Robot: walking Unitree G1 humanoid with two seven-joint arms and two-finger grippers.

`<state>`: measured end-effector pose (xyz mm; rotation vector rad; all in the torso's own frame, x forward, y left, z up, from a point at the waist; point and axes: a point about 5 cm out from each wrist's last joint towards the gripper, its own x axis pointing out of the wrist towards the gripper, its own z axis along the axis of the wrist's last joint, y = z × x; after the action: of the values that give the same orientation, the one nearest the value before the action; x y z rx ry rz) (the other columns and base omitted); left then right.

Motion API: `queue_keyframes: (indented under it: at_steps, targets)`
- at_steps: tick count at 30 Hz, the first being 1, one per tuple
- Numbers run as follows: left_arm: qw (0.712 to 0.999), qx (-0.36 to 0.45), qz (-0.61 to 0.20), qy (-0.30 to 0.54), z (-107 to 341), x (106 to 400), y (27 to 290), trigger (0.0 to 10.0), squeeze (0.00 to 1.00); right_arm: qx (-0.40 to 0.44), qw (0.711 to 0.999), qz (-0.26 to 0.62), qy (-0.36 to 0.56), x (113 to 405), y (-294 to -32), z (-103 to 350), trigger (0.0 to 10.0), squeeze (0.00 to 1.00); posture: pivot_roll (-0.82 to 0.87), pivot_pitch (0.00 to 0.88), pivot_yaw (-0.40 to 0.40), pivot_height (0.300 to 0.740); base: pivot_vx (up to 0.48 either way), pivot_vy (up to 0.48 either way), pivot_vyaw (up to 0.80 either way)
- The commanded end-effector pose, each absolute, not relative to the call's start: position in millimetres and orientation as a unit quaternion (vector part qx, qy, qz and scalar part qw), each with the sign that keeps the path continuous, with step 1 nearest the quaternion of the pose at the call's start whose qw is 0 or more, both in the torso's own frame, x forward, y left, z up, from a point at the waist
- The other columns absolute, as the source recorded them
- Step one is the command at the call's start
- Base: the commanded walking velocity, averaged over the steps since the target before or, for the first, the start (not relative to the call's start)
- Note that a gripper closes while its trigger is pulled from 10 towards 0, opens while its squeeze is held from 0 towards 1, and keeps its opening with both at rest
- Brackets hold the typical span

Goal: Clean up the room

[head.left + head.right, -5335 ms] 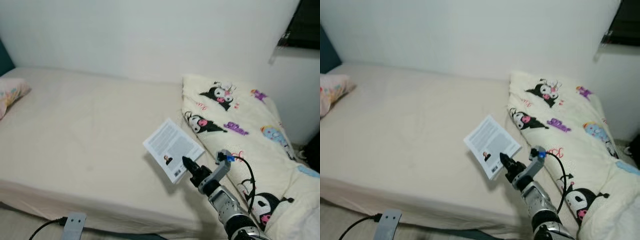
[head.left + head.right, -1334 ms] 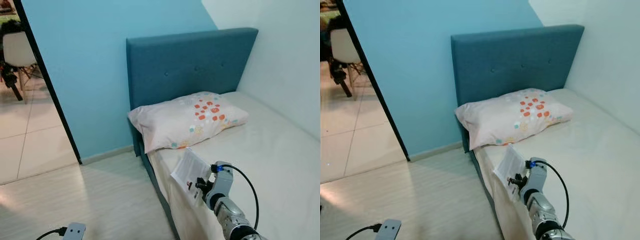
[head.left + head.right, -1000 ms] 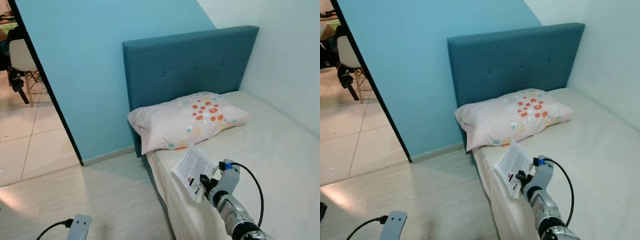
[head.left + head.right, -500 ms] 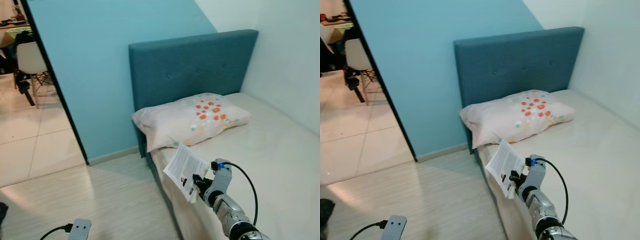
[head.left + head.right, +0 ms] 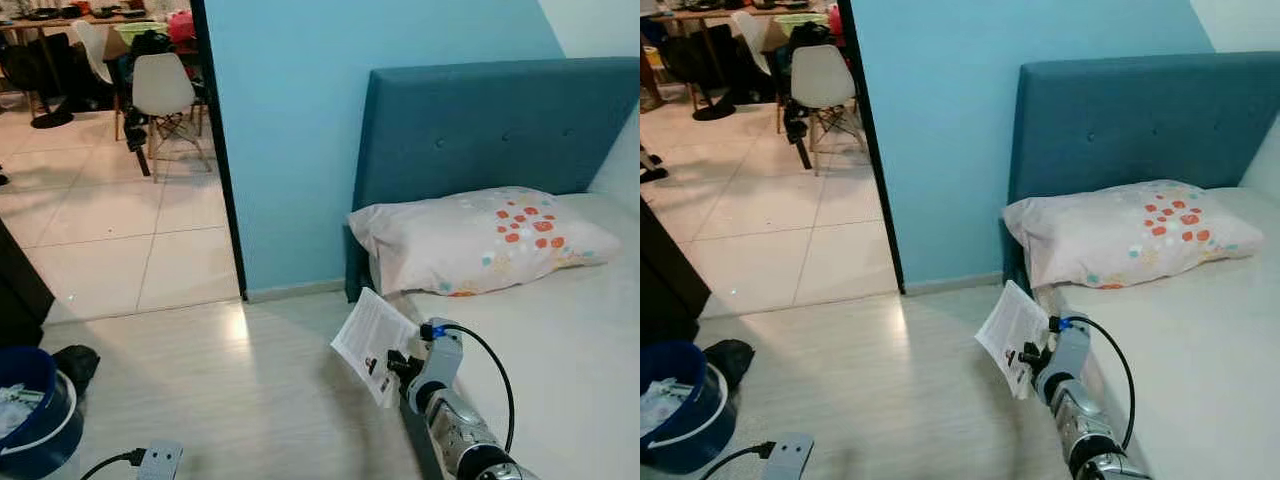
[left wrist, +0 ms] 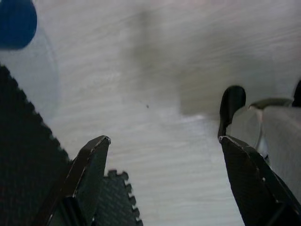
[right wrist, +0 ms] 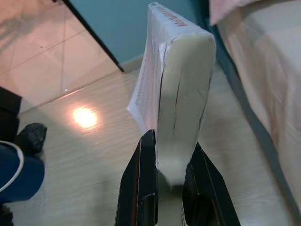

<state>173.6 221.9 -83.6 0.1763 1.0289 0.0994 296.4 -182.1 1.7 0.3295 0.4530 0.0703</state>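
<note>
Paperback book (image 5: 371,342), white back cover facing out, is clamped by its lower edge in the right tool (image 7: 168,175) and held in the air above the pale wood floor (image 5: 240,400), just beside the corner of the bed (image 5: 560,380). A flowered pillow (image 5: 480,240) lies against the teal headboard (image 5: 480,130). The left tool (image 6: 160,179) hangs over the floor, fingers spread and holding nothing. A blue bucket (image 5: 30,415) stands at far left.
</note>
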Motion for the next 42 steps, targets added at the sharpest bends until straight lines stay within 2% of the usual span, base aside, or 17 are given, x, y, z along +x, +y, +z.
queue_keyframes:
  at_steps: [1, 5, 7, 14, 20, 27, 30, 33, 42]
  targets:
    - [0.865, 0.081, 0.04, 0.493, -84.8, 173.1, 217.4, 10.0, 0.0, 0.166, 0.962, 0.033, 0.213, 296.4, -185.4, 3.2, 10.0, 0.0, 0.06, 0.01, -0.027, 0.74, 0.266, -0.398, 0.0]
    - [0.865, 0.082, 0.041, 0.493, -84.9, 172.7, 217.8, 10.0, 0.0, 0.168, 0.963, 0.043, 0.206, 296.0, -183.3, 3.6, 10.0, 0.0, 0.06, 0.01, -0.027, 0.74, 0.351, -0.316, 0.0]
    - [0.865, 0.085, 0.039, 0.493, -85.0, 172.3, 218.1, 10.0, 0.0, 0.148, 0.965, 0.076, 0.204, 295.7, -177.9, 4.3, 10.0, 0.0, 0.06, 0.009, -0.029, 0.74, 0.431, 0.0, 0.0]
    - [0.865, 0.088, 0.037, 0.492, -85.0, 172.4, 217.8, 10.0, 0.0, 0.12, 0.966, 0.1, 0.206, 295.7, -174.2, 4.6, 10.0, 0.0, 0.06, 0.005, -0.037, 0.74, 0.458, 0.0, 0.62]
    - [0.868, 0.086, 0.038, 0.488, -84.5, 174.2, 215.9, 10.0, 0.0, 0.13, 0.966, 0.077, 0.208, 297.3, -179.6, 5.7, 10.0, 0.0, 0.06, 0.002, -0.039, 0.74, 0.076, 0.0, 0.11]
    - [0.863, 0.095, 0.019, 0.496, -85.9, 172.6, 213.1, 10.0, 0.0, 0.12, 0.962, 0.019, 0.244, 291.2, -197.0, -2.0, 10.0, 0.0, 0.05, 0.0, -0.041, 0.74, 0.0, -0.435, 0.0]
    - [0.864, 0.093, 0.021, 0.494, -86.3, 172.1, 211.9, 10.0, 0.0, 0.088, 0.956, -0.043, 0.275, 282.1, -214.2, -9.8, 10.0, 0.0, 0.05, 0.003, -0.04, 0.74, 0.0, -0.461, 0.0]
    - [0.866, 0.084, 0.014, 0.493, -86.7, 171.9, 209.3, 10.0, 0.0, 0.108, 0.951, -0.1, 0.271, 276.7, -230.6, -10.8, 10.0, 0.0, 0.05, 0.003, -0.039, 0.74, 0.0, 0.0, 0.0]
    - [0.865, 0.088, 0.005, 0.493, -87.1, 172.1, 206.9, 10.0, 0.0, 0.116, 0.943, -0.155, 0.271, 273.2, -249.6, -8.7, 10.0, 0.0, 0.05, 0.003, -0.038, 0.735, 0.0, 0.0, 0.0]
